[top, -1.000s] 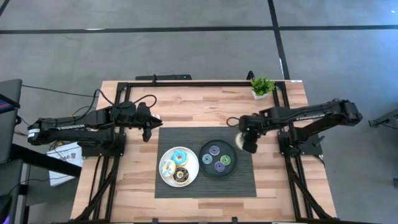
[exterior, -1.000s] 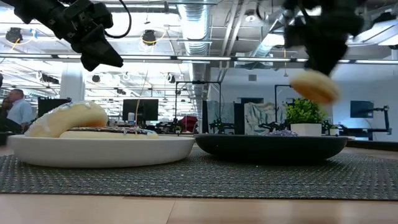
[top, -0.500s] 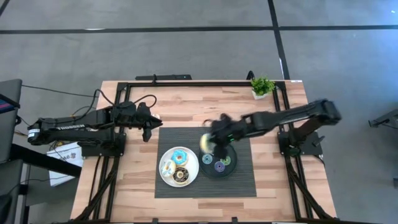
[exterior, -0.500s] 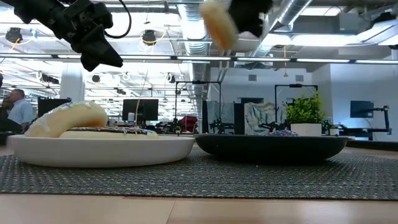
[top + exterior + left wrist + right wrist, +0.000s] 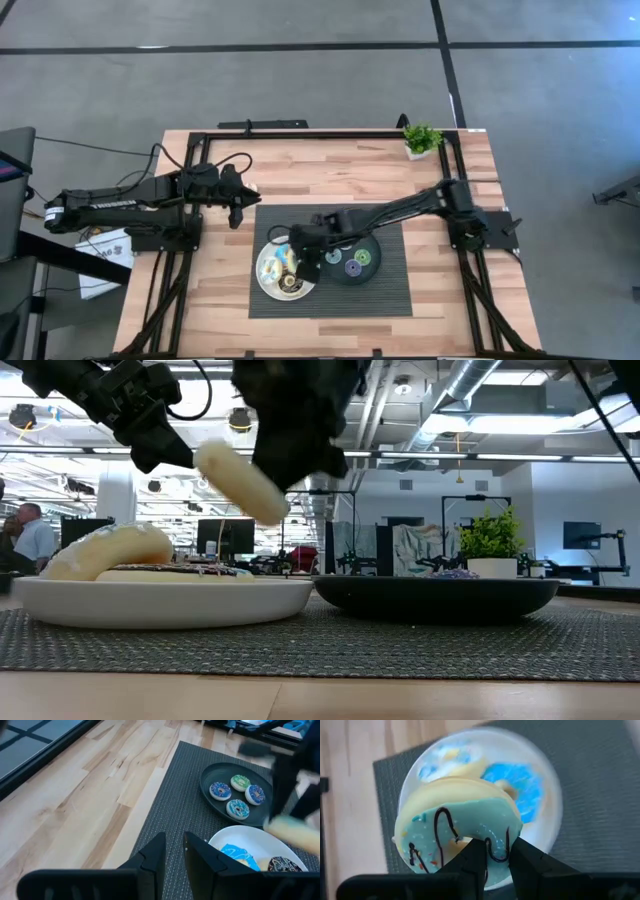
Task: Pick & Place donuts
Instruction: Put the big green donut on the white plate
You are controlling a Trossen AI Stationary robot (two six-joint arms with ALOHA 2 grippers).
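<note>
Overhead, right tool (image 5: 303,262) grips pale green donut (image 5: 457,842) above white plate (image 5: 263,283) – grey mat (image 5: 390,300), wood table (image 5: 330,170); left tool (image 5: 172,851) narrow

Two slim, matte-black jointed arms make up the robot, each ending in a black claw, the left claw (image 5: 240,207) and the right claw (image 5: 305,262). A looping black cable (image 5: 222,160) trails along the left arm; faint pale lettering marks its forearm.
</note>
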